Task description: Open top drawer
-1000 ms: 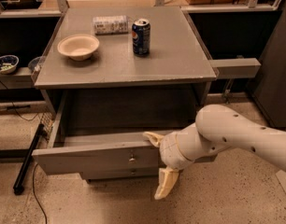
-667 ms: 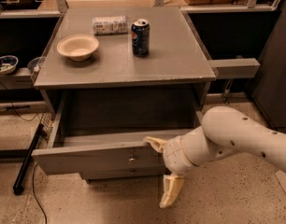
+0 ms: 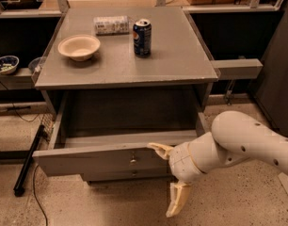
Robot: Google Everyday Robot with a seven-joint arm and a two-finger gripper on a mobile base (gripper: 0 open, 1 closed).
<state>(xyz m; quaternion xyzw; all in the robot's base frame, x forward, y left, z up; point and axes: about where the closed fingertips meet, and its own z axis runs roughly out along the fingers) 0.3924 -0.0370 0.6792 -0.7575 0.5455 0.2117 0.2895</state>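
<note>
Standing pulled well out from under the grey worktop (image 3: 177,55), the top drawer (image 3: 87,160) looks fully opened, which likely explains why the tool (image 3: 162,180) hangs at the drawer front's right end, fingers spread and empty, near its knob (image 3: 132,159).

Gripper (image 3: 160,180): near and right, at the front of the top drawer (image 3: 87,160), fingers spread wide. The wrist behind it hides the right end of the drawer front.
Arm (image 3: 257,142): runs off the right edge, so the rest of the robot is out of sight.
Inside the drawer: dark, and its near floor is hidden behind the front board.
Lower drawer (image 3: 116,175): only a thin strip peeks out underneath.
Small bowl (image 3: 4,64): cut by the left edge. What is in it is too small to tell.
Silvery thing (image 3: 111,25): lies far back on top. Its writing cannot be read.
</note>
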